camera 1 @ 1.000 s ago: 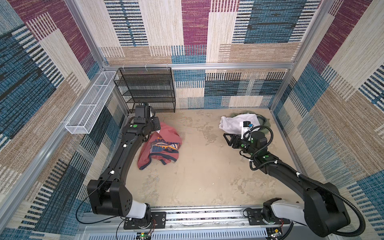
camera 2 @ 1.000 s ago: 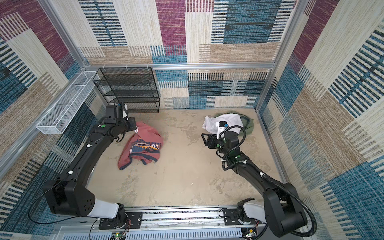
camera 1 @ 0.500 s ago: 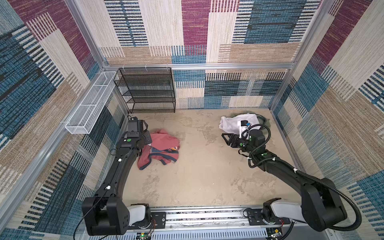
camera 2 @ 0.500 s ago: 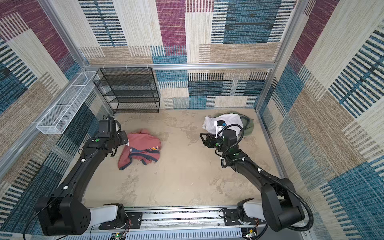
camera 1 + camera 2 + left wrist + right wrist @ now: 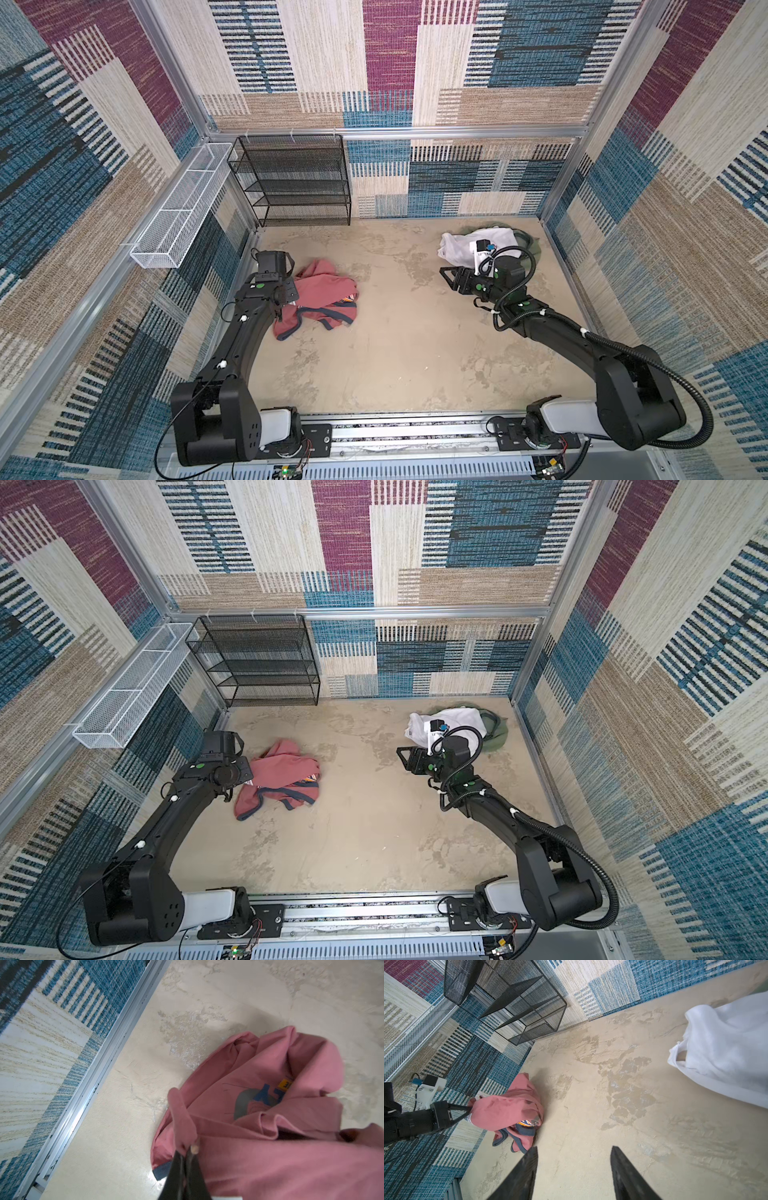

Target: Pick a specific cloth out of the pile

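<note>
The cloth [image 5: 328,297] [image 5: 286,777], a faded red T-shirt with navy trim, lies bunched on the floor at the left, apart from the pile. My left gripper [image 5: 187,1150] is shut on a fold of the cloth [image 5: 259,1088], and the right wrist view shows the same grip [image 5: 468,1110] at the cloth's [image 5: 506,1109] edge. The pile [image 5: 478,245] [image 5: 455,723], a white garment over an olive one [image 5: 496,735], sits at the back right. My right gripper [image 5: 574,1148] [image 5: 446,275] hovers open beside the pile, with nothing between its fingers.
A black mesh shelf rack [image 5: 299,183] [image 5: 508,997] stands against the back wall at the left. A white wire basket [image 5: 183,216] hangs on the left wall. Metal frame rails [image 5: 93,1076] edge the floor close to the left gripper.
My left gripper has dropped and pulled back toward its base with the red shirt, which now lies more bunched. The right gripper has stayed nearly still.
</note>
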Motion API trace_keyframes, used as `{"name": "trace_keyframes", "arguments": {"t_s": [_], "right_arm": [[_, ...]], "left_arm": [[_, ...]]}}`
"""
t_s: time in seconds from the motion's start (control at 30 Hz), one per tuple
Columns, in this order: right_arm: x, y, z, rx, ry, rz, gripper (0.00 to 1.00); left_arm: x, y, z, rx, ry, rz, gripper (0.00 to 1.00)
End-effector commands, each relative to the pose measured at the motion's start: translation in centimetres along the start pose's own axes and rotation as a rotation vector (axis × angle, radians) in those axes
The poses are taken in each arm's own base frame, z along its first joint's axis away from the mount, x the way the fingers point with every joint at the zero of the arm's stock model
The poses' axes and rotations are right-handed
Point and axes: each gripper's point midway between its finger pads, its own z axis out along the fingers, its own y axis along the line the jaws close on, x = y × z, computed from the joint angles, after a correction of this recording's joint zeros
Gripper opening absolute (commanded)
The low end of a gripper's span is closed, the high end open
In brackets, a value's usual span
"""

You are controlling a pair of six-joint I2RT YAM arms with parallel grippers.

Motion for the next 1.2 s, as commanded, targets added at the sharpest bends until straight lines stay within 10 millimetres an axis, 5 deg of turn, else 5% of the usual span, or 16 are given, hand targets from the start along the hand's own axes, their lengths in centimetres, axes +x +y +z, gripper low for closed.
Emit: {"name": "trace_keyframes", "arguments": {"t_s": [0.0, 0.2, 0.27, 0.33, 0.57, 0.73, 0.87, 1.03, 1.17], "right_arm": [[-0.5, 0.6, 0.3, -0.025, -0.003, -0.013, 0.59], [-0.7, 0.8, 0.8, -0.040, 0.009, -0.010, 0.59], [-0.7, 0.8, 1.0, -0.043, 0.013, -0.008, 0.58], [-0.8, 1.0, 1.1, -0.049, 0.018, -0.006, 0.58], [-0.7, 1.0, 0.9, -0.049, 0.015, -0.004, 0.58], [-0.9, 1.1, 0.7, -0.049, 0.002, -0.010, 0.58], [-1.1, 1.4, 0.3, -0.048, -0.009, -0.007, 0.58], [-0.9, 1.2, -0.2, -0.027, -0.013, -0.005, 0.58], [-1.3, 1.5, -0.6, -0.013, -0.012, -0.015, 0.58]], "left_arm": [[1.2, 1.0, 1.0, -0.059, 0.034, -0.024, 0.00], [3.3, 1.7, 2.0, -0.096, 0.078, -0.020, 0.02], [3.6, 1.9, 1.9, -0.102, 0.080, -0.029, 0.19], [3.5, 2.0, 1.3, -0.098, 0.070, -0.049, 0.31], [1.4, 1.8, -2.7, -0.019, -0.057, -0.092, 0.31], [-0.5, -2.7, -4.7, 0.107, -0.118, 0.021, 0.23], [-1.2, -8.5, -5.3, 0.238, -0.138, 0.132, 0.21], [-0.9, -14.3, -4.2, 0.392, -0.083, 0.186, 0.13], [0.0, -16.5, -2.4, 0.432, -0.039, 0.192, 0.12]]}}
